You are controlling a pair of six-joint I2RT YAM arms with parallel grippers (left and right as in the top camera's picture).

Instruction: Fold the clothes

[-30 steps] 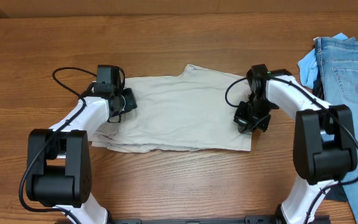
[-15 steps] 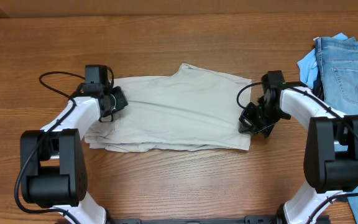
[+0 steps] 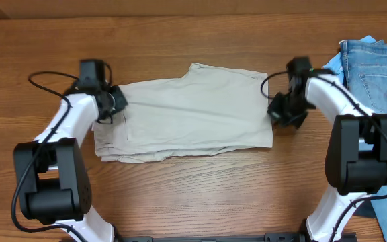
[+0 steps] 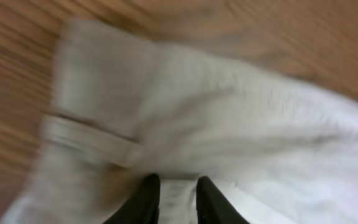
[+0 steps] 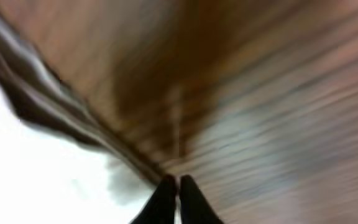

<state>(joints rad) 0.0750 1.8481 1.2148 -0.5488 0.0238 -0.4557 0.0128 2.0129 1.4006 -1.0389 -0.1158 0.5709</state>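
Note:
The clothes point(image 3: 187, 114), a pale beige garment, lie folded into a wide flat band on the wooden table point(image 3: 193, 202). My left gripper point(image 3: 109, 111) sits at the garment's left end. In the left wrist view its fingers point(image 4: 148, 196) stand slightly apart, open, with beige cloth point(image 4: 229, 124) showing in the gap, and the picture is blurred. My right gripper point(image 3: 279, 114) is at the garment's right edge. In the blurred right wrist view this gripper point(image 5: 178, 186) has its fingertips pressed together at the border of the pale cloth point(image 5: 42, 180), a thin sliver of it between them.
Blue denim jeans point(image 3: 381, 81) lie along the table's right side, with a small light-blue cloth point(image 3: 332, 67) at their left edge, close behind my right arm. Black cables loop off both wrists.
Both grippers moved outward and toward the table's far side, and the garment shifted only a little. The left fingers have parted a little.

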